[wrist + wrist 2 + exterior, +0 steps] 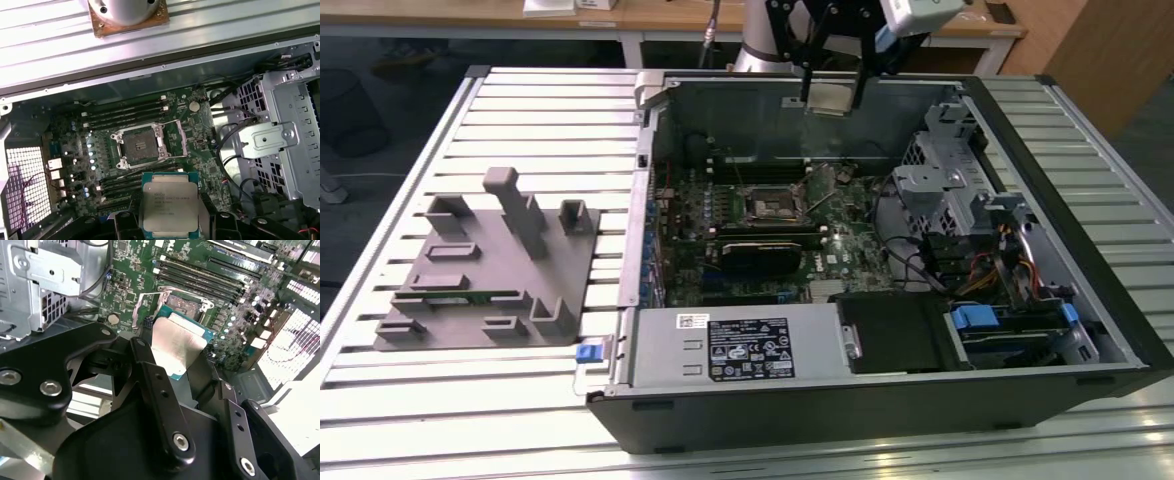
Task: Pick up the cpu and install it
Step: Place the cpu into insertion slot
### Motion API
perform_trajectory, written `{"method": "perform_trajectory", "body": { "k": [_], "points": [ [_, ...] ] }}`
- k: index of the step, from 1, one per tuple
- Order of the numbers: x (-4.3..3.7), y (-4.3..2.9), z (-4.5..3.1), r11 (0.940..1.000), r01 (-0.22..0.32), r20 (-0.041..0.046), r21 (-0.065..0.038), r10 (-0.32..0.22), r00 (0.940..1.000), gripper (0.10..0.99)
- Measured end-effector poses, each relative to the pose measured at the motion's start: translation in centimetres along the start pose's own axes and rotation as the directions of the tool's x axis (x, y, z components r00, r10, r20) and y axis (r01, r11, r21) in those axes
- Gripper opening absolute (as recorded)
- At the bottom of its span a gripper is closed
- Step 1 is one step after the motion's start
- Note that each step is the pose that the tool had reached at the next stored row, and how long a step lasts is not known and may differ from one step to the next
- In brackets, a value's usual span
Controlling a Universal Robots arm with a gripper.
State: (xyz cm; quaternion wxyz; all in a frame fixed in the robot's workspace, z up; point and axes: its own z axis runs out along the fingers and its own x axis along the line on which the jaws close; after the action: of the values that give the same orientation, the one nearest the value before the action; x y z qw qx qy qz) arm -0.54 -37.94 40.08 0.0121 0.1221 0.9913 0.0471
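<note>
Item 1. Small flat square cpu (pixel 831 100) with a pale silvery metal top and a green rim. We recorded it gripped by the arm's black jaws, which were closed on two opposite edges. Both wrist views showed the cpu (pixel 176 342) (pixel 169 210) held this way. It hung in the air above the socket, well apart from it and not seated.

Item 2. Square black socket (pixel 140 146) with a bright metal frame, our landmark, on the green circuit board (pixel 847 245). Its middle lay uncovered.

Item 3. Long black memory slots (pixel 125 112), just beside the socket on two sides.

Item 4. Black open-sided tower computer case (pixel 881 410), lying flat around the socket and board.

Item 5. Silver metal drive cage (pixel 947 185), inside the case, on the exterior view's right of the socket.

Item 6. Grey plastic holder (pixel 480 270) with upright posts. We found it on the slatted metal tabletop (pixel 520 110), well apart from the socket, beyond the case wall on the exterior view's left.
</note>
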Motion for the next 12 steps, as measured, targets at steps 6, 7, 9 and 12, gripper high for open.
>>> {"method": "perform_trajectory", "body": {
  "k": [6, 7, 9, 12],
  "points": [
    [0.00, 0.00, 0.03, 0.9983, -0.059, 0.0057, 0.000, 0.059, 0.9982, 0.525],
    [0.00, 0.00, 0.04, 0.9977, -0.068, 0.0066, 0.001, 0.068, 0.9976, 0.525],
    [0.00, 0.00, 0.04, 0.9964, -0.084, 0.0082, 0.001, 0.084, 0.9964, 0.525],
    [0.00, 0.00, 0.05, 0.9942, -0.108, 0.0105, 0.001, 0.108, 0.9941, 0.525]
  ]
}}
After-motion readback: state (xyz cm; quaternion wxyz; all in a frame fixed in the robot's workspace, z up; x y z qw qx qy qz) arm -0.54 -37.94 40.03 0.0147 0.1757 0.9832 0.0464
